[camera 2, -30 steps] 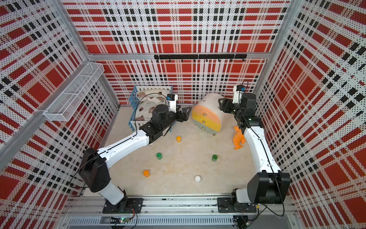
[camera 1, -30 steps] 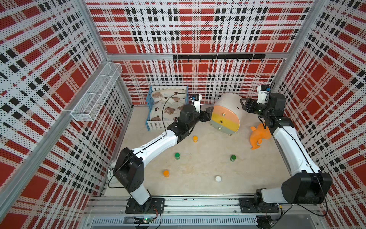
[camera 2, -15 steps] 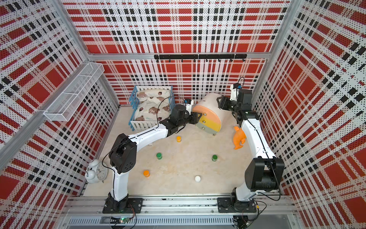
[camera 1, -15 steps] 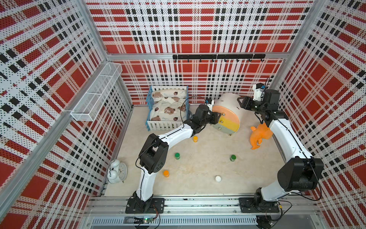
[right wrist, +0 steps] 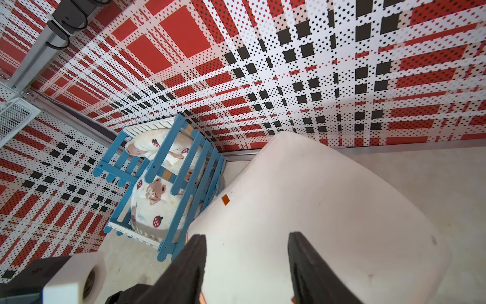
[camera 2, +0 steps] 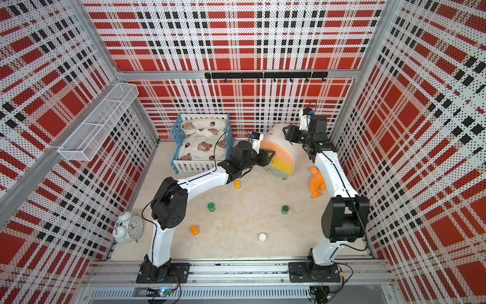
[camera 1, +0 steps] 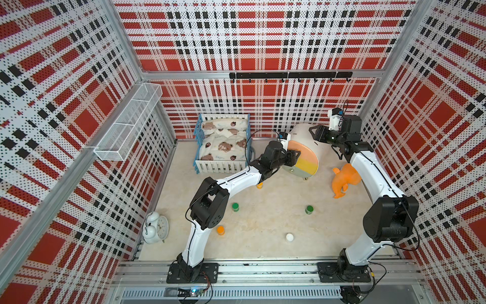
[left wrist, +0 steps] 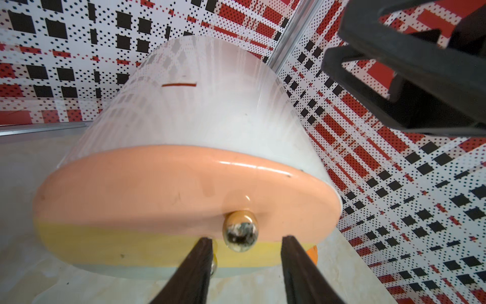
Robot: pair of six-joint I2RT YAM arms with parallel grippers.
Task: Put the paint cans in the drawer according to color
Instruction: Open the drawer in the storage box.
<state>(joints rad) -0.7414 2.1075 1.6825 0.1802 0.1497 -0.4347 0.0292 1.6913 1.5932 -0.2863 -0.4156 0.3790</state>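
The left gripper (left wrist: 246, 239) has its two dark fingers (left wrist: 197, 265) partly spread, one on each side of the brass knob (left wrist: 240, 231) on the peach drawer front (left wrist: 171, 192). A gap shows on both sides of the knob, so it has hold of nothing. The right gripper (right wrist: 247, 235) is parted too, its jaws over the white shell (right wrist: 328, 210) of the drawer unit (camera 1: 306, 164) with nothing between them; whether they touch the shell I cannot tell. In both top views the unit stands right of centre in the upper half, its banded fronts looking flush. Loose on the floor below it stand an orange paint can (camera 1: 259, 185) half under the left arm (camera 1: 236, 181), a green paint can (camera 1: 235, 207) left of centre, a second green paint can (camera 1: 309, 209) further right, a second orange paint can (camera 1: 220, 230) lower left, and a white paint can (camera 1: 289, 237) lowest. An orange soft toy (camera 1: 344, 180) lies right of the unit.
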